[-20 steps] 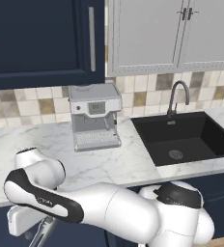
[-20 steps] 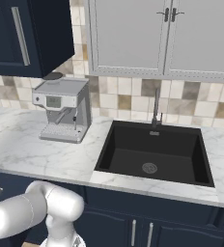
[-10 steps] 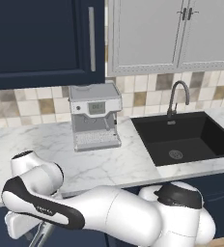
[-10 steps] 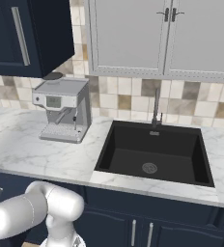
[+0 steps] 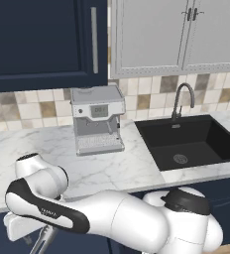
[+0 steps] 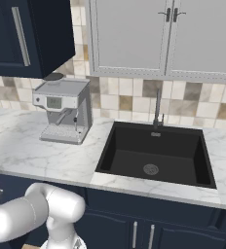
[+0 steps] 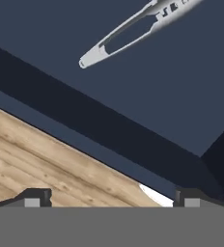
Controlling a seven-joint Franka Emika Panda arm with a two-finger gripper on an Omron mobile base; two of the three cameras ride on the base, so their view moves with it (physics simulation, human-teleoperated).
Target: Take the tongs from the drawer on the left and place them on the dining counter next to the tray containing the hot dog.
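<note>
Arm links have moved slightly higher and further toward the right of the left base view than a second ago, the dark-banded forearm now lying almost level beneath the marble counter (image 5: 87, 171) edge; the counter, the coffee machine (image 5: 97, 120) and the black sink (image 5: 186, 141) sit where they sat, so the base has not driven.

In the hand view the gripper (image 7: 109, 198) stands spread as wide as it goes, its two dark fingertips (image 7: 35, 198) far apart at the bottom of the picture, with nothing between them and nothing touching either one (the hand is empty). Ahead of the fingertips, well apart from them, lie the tongs (image 7: 133, 33), a slim pale grey pair whose two thin arms run together to a rounded tip nearest the hand, the rest passing out past the far edge of the view. They rest on a flat navy surface (image 7: 133, 96); whether this is the inside floor of the drawer cannot be told for sure. Nearer the hand a darker navy band (image 7: 85, 130) crosses at a slant, and just ahead of the fingertips lies the wooden floor (image 7: 46, 169).

In the left base view a slim grey shape hangs under the hand at the bottom edge, too cut off to name.
</note>
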